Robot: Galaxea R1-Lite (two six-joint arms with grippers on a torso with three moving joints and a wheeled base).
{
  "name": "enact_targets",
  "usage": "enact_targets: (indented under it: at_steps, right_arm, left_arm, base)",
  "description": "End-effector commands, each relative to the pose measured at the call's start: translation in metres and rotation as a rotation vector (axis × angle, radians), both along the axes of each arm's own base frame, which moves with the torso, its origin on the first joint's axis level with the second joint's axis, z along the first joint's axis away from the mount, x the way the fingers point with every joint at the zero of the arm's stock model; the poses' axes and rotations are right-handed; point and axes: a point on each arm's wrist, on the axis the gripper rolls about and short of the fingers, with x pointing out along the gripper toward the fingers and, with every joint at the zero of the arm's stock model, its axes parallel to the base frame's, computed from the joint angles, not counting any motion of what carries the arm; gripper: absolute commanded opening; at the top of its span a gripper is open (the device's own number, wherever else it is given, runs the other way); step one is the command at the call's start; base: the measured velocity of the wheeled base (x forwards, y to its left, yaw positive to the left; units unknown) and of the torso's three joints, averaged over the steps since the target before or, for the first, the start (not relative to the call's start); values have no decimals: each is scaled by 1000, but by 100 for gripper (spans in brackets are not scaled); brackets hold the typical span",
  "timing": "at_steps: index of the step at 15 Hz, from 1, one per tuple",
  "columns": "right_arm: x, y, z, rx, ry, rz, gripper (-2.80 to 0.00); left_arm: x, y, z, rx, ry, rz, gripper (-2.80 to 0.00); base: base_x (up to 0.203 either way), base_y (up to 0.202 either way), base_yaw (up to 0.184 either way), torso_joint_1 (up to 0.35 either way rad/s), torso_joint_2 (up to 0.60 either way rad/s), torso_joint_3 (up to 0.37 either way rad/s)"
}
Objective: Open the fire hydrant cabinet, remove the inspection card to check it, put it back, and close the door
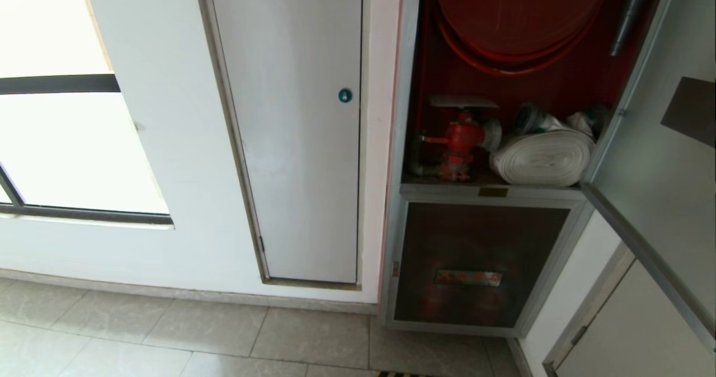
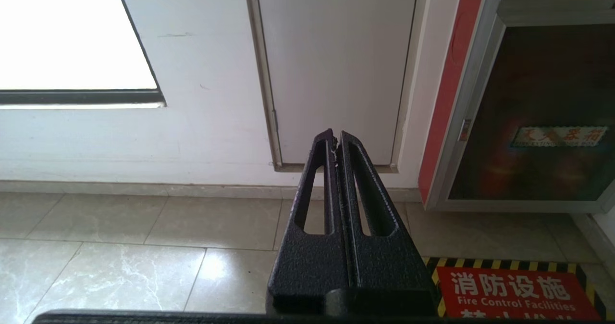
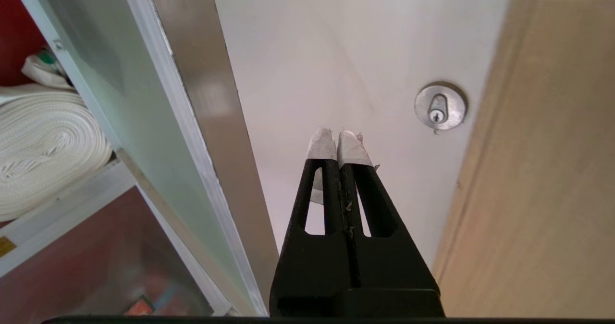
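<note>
While the door (image 3: 158,136) stands open | right claw (image 3: 338,143) pressed together, empty, pointing past its edge.

Daylight pours through the window (image 1: 72,147) on the left, which is blown out to plain white in the head and left wrist views. The white wall (image 1: 168,142) beside it is evenly lit, and the floor tiles (image 2: 120,266) carry a soft sheen. The inside of the cabinet (image 1: 503,86) is dim and its reds look murky. The open door (image 3: 158,122) is fairly sharp in the right wrist view. Straight edges lean towards the frame borders
</note>
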Motion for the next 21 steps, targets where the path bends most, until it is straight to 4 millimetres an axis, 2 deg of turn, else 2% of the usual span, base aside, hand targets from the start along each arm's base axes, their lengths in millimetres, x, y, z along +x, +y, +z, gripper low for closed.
enact_targets:
  at_steps: [1,5,8,13,16,21]
  right_arm:
    - [9,-9,-2,17,16,7,-280]
    - [16,-16,2,16,20,46,-280]
    - [21,-20,13,-6,3,57,-280]
    - [24,-20,15,-14,4,161,-280]
    - [23,-16,18,-28,-3,199,-280]
    - [22,0,23,-55,-13,383,-280]
  left_arm:
    - [1,0,-3,0,11,0,-280]
    - [1,0,-4,0,12,0,-280]
    - [1,0,-4,0,13,0,-280]
    - [1,0,-3,0,12,0,-280]
    - [1,0,-4,0,12,0,-280]
    - [1,0,-3,0,13,0,-280]
  base:
    - [0,0,0,0,0,0]
    - [0,0,0,0,0,0]
    - [0,0,0,0,0,0]
    - [0,0,0,0,0,0]
    - [0,0,0,0,0,0]
    - [0,0,0,0,0,0]
